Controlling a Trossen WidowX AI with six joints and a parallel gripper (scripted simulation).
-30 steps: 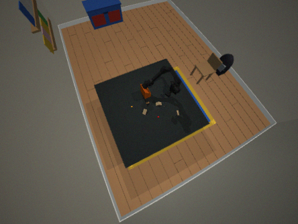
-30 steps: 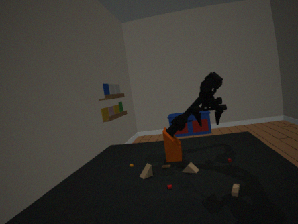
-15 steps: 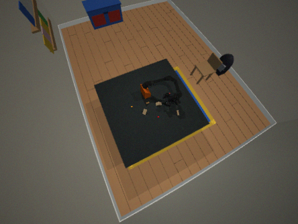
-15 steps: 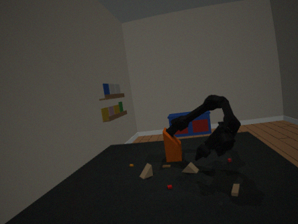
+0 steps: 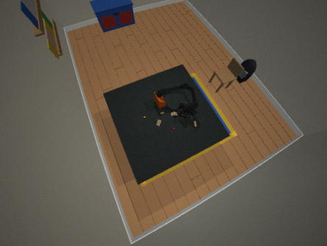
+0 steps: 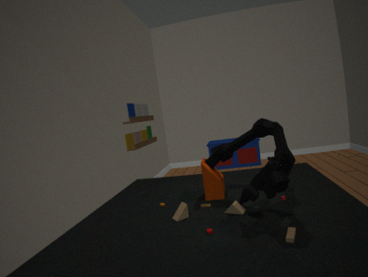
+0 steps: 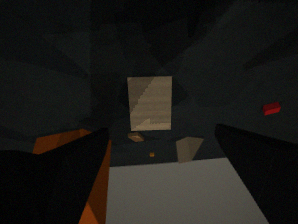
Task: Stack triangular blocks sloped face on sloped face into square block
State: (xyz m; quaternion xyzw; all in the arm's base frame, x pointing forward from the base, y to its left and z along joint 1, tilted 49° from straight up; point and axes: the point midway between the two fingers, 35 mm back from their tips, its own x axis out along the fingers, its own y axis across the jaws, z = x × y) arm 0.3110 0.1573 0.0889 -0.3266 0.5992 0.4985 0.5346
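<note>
One pale wooden triangular block (image 5: 174,113) (image 6: 235,207) (image 7: 150,103) lies on the dark table with its peak up. It is centred beyond the fingertips in the wrist view. A second triangular block (image 5: 158,122) (image 6: 181,212) (image 7: 188,149) stands apart from it, with a slanted face showing in the exterior view. My gripper (image 7: 162,131) is open, with nothing between its fingers. It is low, close to the first block and tilted, pointing back toward the orange base. The arm's dark shape hides the exact fingertip gap in the top and exterior views.
A small wooden piece (image 5: 162,113) (image 6: 205,205) (image 7: 135,136) and an orange cube (image 5: 144,117) (image 6: 162,204) (image 7: 152,154) lie nearer the base. An oblong wooden block (image 5: 195,124) (image 6: 291,235) lies farther out. Red cubes (image 5: 174,128) (image 6: 209,230) (image 6: 283,197) lie on either side.
</note>
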